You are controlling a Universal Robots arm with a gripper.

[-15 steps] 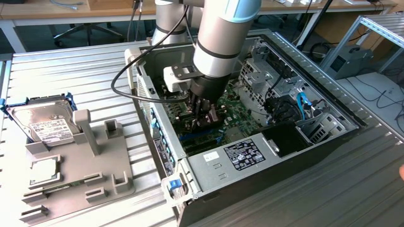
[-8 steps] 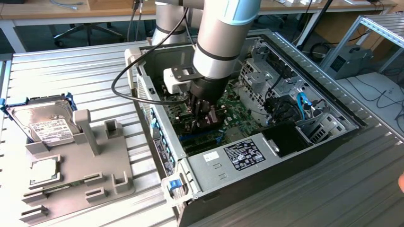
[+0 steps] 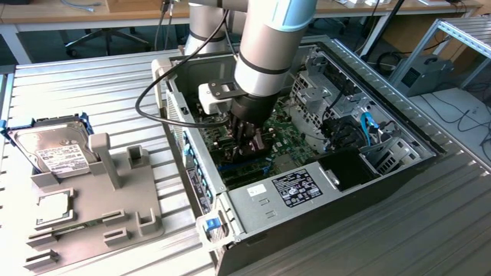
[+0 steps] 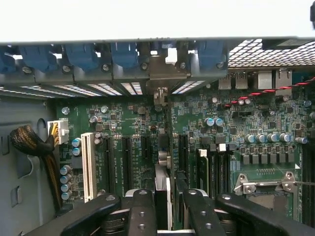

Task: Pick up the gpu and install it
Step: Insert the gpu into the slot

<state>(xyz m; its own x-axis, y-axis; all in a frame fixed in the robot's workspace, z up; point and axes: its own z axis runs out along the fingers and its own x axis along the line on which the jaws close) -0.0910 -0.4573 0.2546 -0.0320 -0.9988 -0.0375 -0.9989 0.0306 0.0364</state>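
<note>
Hand (image 4: pixel 170 209) grips gpu (image 4: pixel 163 162) edge-on; your arm reaches straight down into computer case (image 3: pixel 399 123) above motherboard (image 4: pixel 246 128); board print unreadable.

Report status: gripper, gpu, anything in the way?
Gripper shut on gpu, edge-on above motherboard slots inside case. Hard drive sits outside, apart. No obstruction seen.

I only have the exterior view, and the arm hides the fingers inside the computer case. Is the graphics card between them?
Observer: Yes. On the wrist view the graphics card stands edge-on between the fingers, one on each side.
Operator: Where is its metal bracket?
Observer: The bracket sits in line with the row of blue clips.
Operator: What is beside the card on the board?
Observer: Empty black slots, then a white slot further out.
</note>
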